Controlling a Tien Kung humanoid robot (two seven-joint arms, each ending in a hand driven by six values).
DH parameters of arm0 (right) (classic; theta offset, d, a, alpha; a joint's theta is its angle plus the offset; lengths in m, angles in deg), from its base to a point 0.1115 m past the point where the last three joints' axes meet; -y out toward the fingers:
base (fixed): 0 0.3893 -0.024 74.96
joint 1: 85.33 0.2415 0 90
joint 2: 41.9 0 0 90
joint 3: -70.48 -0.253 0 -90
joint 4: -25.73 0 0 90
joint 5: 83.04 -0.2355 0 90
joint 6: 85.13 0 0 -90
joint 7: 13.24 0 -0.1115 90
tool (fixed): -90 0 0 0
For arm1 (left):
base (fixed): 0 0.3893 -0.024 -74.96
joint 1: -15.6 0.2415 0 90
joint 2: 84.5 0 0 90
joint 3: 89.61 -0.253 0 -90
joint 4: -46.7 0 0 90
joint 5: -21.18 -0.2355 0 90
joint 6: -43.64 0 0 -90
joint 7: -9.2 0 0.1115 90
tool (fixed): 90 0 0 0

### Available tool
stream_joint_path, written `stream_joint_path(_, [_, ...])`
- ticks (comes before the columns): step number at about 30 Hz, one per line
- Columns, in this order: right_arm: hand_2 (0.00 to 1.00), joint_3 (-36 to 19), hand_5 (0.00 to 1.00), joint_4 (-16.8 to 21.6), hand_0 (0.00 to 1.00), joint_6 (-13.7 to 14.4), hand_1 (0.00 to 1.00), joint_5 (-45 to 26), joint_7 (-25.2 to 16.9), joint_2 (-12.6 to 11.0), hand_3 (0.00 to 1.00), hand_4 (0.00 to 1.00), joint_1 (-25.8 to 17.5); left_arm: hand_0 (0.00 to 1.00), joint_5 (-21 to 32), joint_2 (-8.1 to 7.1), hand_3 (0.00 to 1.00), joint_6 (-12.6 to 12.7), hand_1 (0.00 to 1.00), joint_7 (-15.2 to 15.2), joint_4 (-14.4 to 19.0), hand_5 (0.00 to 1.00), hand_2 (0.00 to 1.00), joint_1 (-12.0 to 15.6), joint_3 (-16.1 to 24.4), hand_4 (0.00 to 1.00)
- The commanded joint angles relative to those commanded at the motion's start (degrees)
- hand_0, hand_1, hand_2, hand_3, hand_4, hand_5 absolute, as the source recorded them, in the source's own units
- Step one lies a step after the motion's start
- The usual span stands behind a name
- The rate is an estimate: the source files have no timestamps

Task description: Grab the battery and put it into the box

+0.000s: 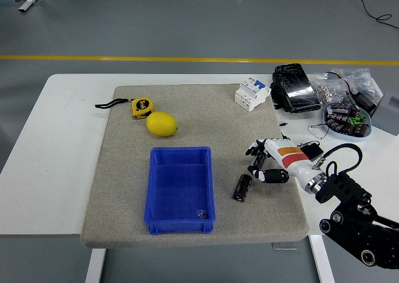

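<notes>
Left of the hand (265, 164): one battery (242, 187), one blue box (180, 188), one lemon (162, 123), one tape measure (141, 107). Beyond it: one circuit breaker (252, 95).

I can't read any text from here. The yellow tape measure (142, 107), just up-left of the lemon (162, 124), carries a dark round label, and the white breaker (252, 95) has blue markings, both too small to read.
</notes>
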Motion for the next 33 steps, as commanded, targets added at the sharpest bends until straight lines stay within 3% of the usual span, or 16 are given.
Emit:
stream_joint_path(15, [0.526,1.1,0.044,12.3,0.446,-0.9,0.477,4.7,3.9,2.1,0.544,0.634,2.5,0.610,-0.1,-0.15,0.594,0.1,0.635,-0.1,-0.1,0.615,0.712,0.1,0.0,0.647])
stream_joint_path(16, [0.526,1.6,0.044,13.2,0.446,-1.3,0.477,4.9,4.3,2.4,0.544,0.634,2.8,0.610,0.0,-0.16,0.594,0.1,0.635,-0.2,-0.1,0.615,0.712,0.0,-0.1,0.647])
stream_joint_path(17, [0.580,2.0,0.069,13.9,0.491,-1.6,0.509,5.0,4.6,2.6,0.573,0.695,3.0,0.610,0.0,-0.17,0.592,0.2,0.629,-0.2,-0.1,0.614,0.711,0.0,-0.1,0.647])
stream_joint_path(22, [0.580,4.4,0.069,15.8,0.491,-5.1,0.509,5.5,4.9,3.6,0.573,0.695,4.2,0.610,0.2,-0.17,0.592,0.2,0.629,-0.3,-0.1,0.614,0.711,-0.1,-0.2,0.647])
stream_joint_path(23, [0.776,5.1,0.155,15.9,0.627,-5.4,0.668,5.5,4.8,3.8,0.848,0.880,4.5,0.610,0.2,-0.19,0.593,0.3,0.627,-0.3,-0.1,0.614,0.705,-0.1,-0.2,0.646])
stream_joint_path(28, [0.776,7.3,0.155,15.2,0.627,-6.4,0.668,5.7,3.9,4.6,0.848,0.880,5.2,0.610,0.2,-0.17,0.593,0.4,0.627,-0.3,-0.1,0.614,0.705,-0.2,-0.2,0.646])
stream_joint_path(29, [0.875,7.4,0.213,15.1,0.719,-6.6,0.747,5.7,3.9,4.6,0.965,0.964,5.3,0.610,0.2,-0.17,0.592,0.4,0.628,-0.3,-0.1,0.614,0.705,-0.2,-0.3,0.646])
stream_joint_path(33, [0.875,7.4,0.213,14.9,0.719,-6.9,0.747,5.4,3.6,4.7,0.965,0.964,5.3,0.610,0.3,-0.16,0.592,0.4,0.628,-0.3,-0.1,0.614,0.705,-0.2,-0.3,0.646])
